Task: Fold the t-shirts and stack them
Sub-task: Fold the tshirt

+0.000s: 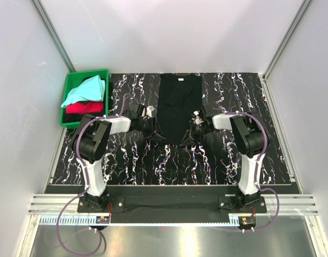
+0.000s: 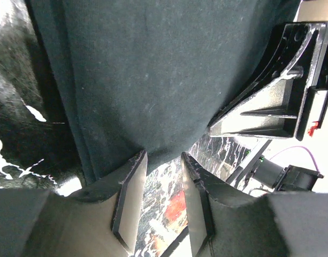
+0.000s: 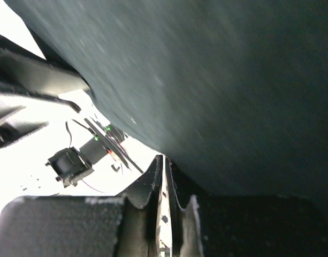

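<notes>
The black t-shirt (image 1: 180, 104) lies in a narrow lengthwise strip at the table's middle, with its white neck label at the far end. Its near hem runs wide and straight between my grippers. My left gripper (image 1: 154, 134) is at the hem's left side. In the left wrist view its jaws stand open (image 2: 164, 155) with the shirt's edge (image 2: 153, 69) just at the fingertips and the tabletop showing in the gap. My right gripper (image 1: 188, 136) is at the hem's right side. In the right wrist view it is shut (image 3: 165, 159) at the shirt's edge (image 3: 217, 80).
A green crate (image 1: 67, 88) stands at the far left and holds a pale aqua t-shirt (image 1: 84, 91) on top of a red one (image 1: 83, 108). The right gripper's fingers (image 2: 271, 101) show close by in the left wrist view. The black white-streaked tabletop (image 1: 233, 155) lies all around.
</notes>
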